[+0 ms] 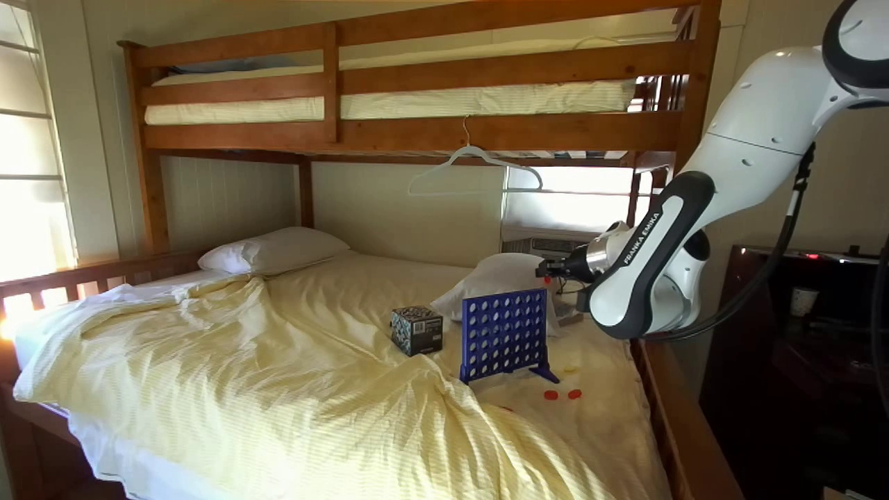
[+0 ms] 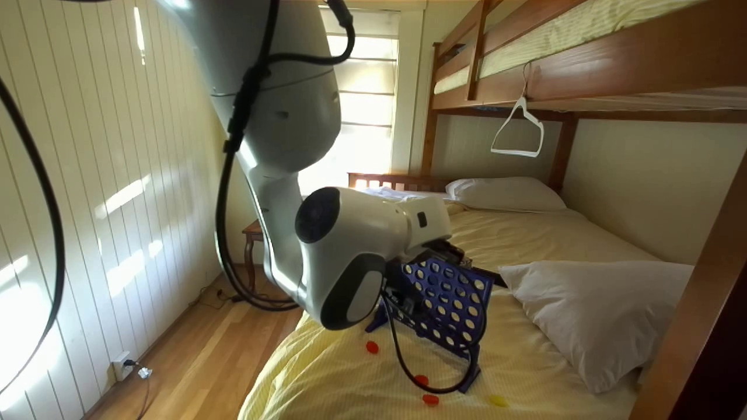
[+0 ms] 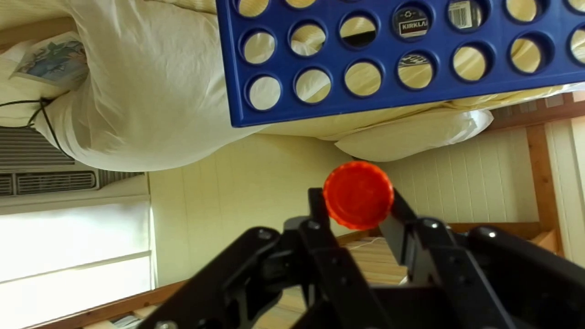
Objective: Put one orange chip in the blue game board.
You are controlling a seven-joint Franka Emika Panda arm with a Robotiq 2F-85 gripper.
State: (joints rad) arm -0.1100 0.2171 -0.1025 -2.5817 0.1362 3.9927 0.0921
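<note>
The blue game board [image 1: 503, 332] stands upright on the bed; it also shows in an exterior view [image 2: 446, 297], partly behind the arm, and in the wrist view [image 3: 386, 50]. No chips show in its visible holes. My gripper [image 1: 543, 268] is shut on an orange chip [image 3: 358, 195], pinched by its rim between the two fingertips with its flat face toward the wrist camera. The held chip also shows in an exterior view [image 1: 547, 280], just above the board's top corner near the arm. In the wrist view a gap separates chip and board edge.
Loose orange chips [image 1: 551, 395] and a yellow chip [image 1: 571, 369] lie on the bed by the board. A dark patterned box [image 1: 417, 330] stands behind it. A white pillow [image 2: 601, 315] lies near one board end. A hanger [image 1: 476, 192] hangs from the upper bunk rail [image 1: 507, 132].
</note>
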